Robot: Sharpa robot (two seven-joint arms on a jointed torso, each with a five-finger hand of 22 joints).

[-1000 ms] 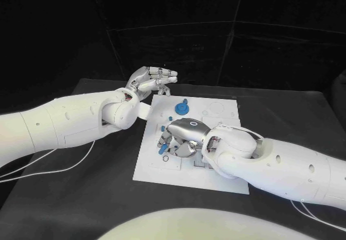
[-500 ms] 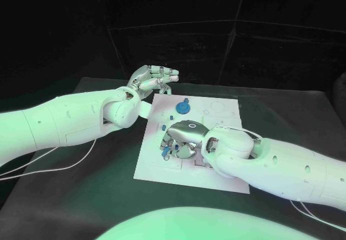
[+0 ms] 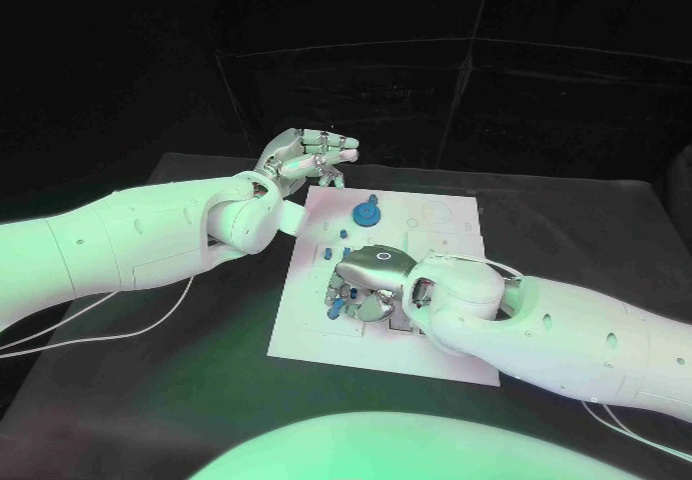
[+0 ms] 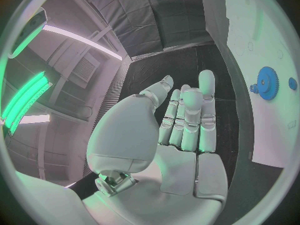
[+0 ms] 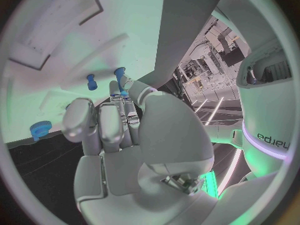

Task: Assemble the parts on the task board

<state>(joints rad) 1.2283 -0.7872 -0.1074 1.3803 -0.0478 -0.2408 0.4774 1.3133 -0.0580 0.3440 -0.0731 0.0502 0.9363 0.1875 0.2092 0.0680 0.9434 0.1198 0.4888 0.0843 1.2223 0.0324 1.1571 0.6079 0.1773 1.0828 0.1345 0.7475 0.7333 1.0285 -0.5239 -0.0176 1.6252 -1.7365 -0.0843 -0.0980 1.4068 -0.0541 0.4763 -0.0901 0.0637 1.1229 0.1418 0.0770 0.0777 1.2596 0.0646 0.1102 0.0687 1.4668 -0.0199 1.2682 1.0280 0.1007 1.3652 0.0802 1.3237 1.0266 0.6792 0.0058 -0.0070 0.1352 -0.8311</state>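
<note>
Currently right silver hand (image 3: pixel 369 272) low over white plate task board (image 3: pixel 447 350), fingers curled around small blue peg (image 5: pixel 119 75). Left silver hand (image 3: pixel 304 155) empty, fingers loosely apart, off far-left corner. Blue gear (image 3: pixel 365 213) far side. Risk: peg tilts, jams at hole.

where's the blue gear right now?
Head view: the blue gear sits on the white board's far left part, between the left robot hand and right robot hand.

Right hand (image 3: pixel 378 275) hides the task board's (image 3: pixel 447 350) middle.
</note>
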